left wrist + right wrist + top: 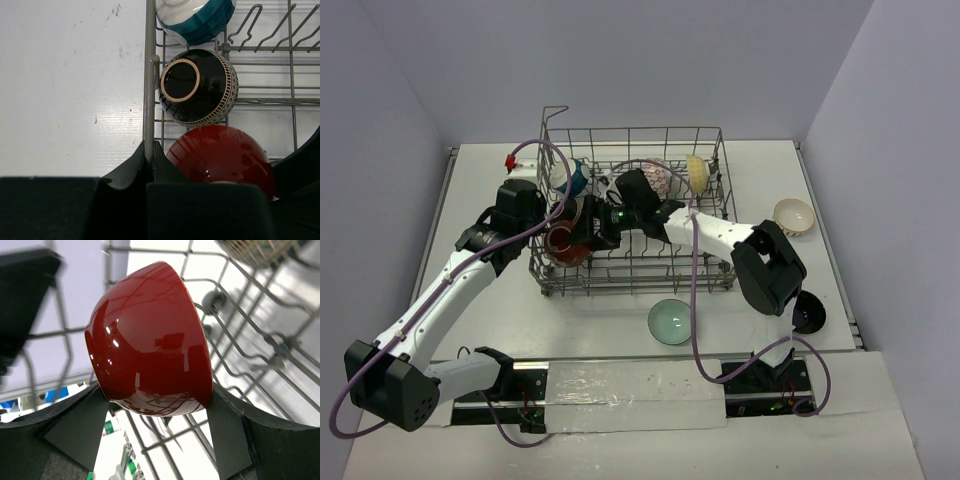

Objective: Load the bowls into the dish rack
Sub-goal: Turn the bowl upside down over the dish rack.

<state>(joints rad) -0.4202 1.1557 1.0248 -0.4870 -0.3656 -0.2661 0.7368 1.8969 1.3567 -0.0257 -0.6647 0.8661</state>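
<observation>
A: Where does the dish rack [638, 276] sit?
B: Toward 12 o'clock on the white table [490, 180] in the top view. Its tall grid sides break up the sight of whatever lies inside.
A: And the 2 arms?
B: The left arm [440, 295] rises from its base at 7 o'clock and slants toward 1 o'clock, up to the rack's 9 o'clock wall. The right arm [770, 270] folds at an elbow at 4 o'clock, then stretches toward 10 o'clock over the 3 o'clock wall and into the rack.
A: The grippers?
B: The left gripper [150, 152] is pinched tight on the top rail of that wall. The right gripper [156, 392] stands wide, with 1 finger on each side of the red bowl [145, 335], gripping it inside the rack's 7 o'clock corner. Whether the bowl rests on the tines cannot be told.
A: The other bowls?
B: A black bowl [200, 87] lies on its side just beyond the red one, foot ring toward the left wrist camera. Past it is a teal-and-white bowl [200, 17], cut off by the frame. A red-patterned bowl [660, 180] and a cream bowl [697, 170] stand near the 1 o'clock corner. On the table are a tan bowl [794, 215] at 3 o'clock, a pale green bowl [671, 321] at 6 o'clock and a dark bowl [812, 316] at 4 o'clock, half hidden behind the right arm.
</observation>
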